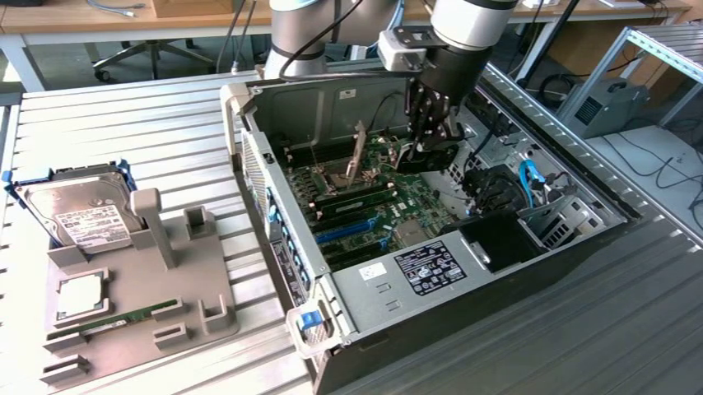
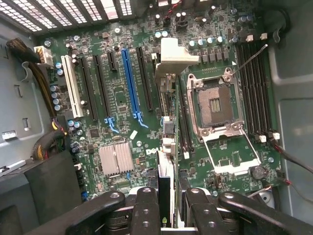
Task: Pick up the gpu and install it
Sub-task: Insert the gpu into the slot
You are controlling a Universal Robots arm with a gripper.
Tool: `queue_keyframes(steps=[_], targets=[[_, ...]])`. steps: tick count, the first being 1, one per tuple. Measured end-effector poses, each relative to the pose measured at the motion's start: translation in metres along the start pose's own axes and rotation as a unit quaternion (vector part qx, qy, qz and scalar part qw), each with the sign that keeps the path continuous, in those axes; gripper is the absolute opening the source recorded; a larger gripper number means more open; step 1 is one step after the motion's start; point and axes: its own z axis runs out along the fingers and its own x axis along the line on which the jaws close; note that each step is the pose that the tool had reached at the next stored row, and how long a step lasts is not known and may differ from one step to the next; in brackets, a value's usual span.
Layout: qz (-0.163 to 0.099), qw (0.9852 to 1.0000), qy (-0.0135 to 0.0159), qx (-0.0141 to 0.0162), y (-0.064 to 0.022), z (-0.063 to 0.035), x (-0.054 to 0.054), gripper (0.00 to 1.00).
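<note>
In the exterior view my gripper (image 1: 430, 138) reaches down into the open computer case (image 1: 275, 239). It is shut on the gpu (image 1: 424, 158), a thin dark card hanging just above the motherboard (image 1: 379, 206). The wrist view looks along the gpu (image 2: 166, 164) edge-on, clamped between the black fingers (image 2: 146, 210), with a pale bracket piece (image 2: 173, 56) at its far end. From there the card lies above the board between the long expansion slots, one of them blue (image 2: 129, 83), and the open CPU socket (image 2: 215, 105). My gripper (image 2: 171, 200) holds it upright, clear of the slots.
A grey fixture tray (image 1: 143, 280) stands at the exterior view's left, carrying a silver hard drive (image 1: 82, 216) and a green memory stick (image 1: 121, 317). Inside the case are a raised metal lever (image 1: 357, 152), blue cables (image 1: 528, 181), cable bundles (image 2: 46, 142) and a small heatsink (image 2: 116, 159).
</note>
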Motion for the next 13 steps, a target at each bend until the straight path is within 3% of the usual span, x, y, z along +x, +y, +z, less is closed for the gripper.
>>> queue_keyframes(steps=[13], targets=[[-0.021, 0.9998, 0.0001, -0.0006, 0.0, 0.0001, 0.0, 0.26]])
